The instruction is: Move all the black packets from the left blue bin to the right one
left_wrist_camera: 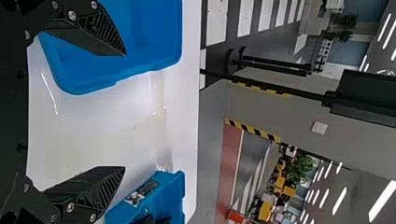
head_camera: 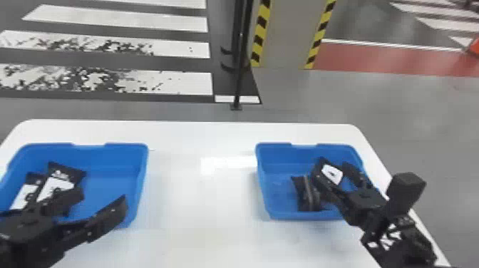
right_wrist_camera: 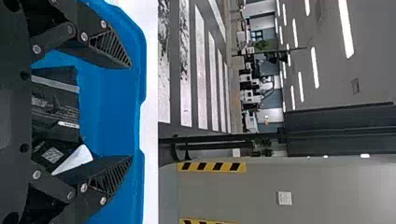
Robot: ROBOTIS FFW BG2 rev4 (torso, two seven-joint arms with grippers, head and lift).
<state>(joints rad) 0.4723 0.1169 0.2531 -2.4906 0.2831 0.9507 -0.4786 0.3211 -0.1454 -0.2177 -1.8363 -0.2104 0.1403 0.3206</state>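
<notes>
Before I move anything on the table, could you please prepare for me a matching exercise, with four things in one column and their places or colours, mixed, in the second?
Things:
1. Left gripper
2. Table
3. Right gripper
4. Pillar

Places or colours:
A. Grey, with yellow-and-black striped edges
B. At the right blue bin
C. White
D. At the left blue bin

Right pairs: 1-D, 2-C, 3-B, 4-A

We see smooth, matt plastic on the left blue bin and the right blue bin, and a smooth, glossy white table. We make out matt black on the left gripper, with shiny metal screws.
</notes>
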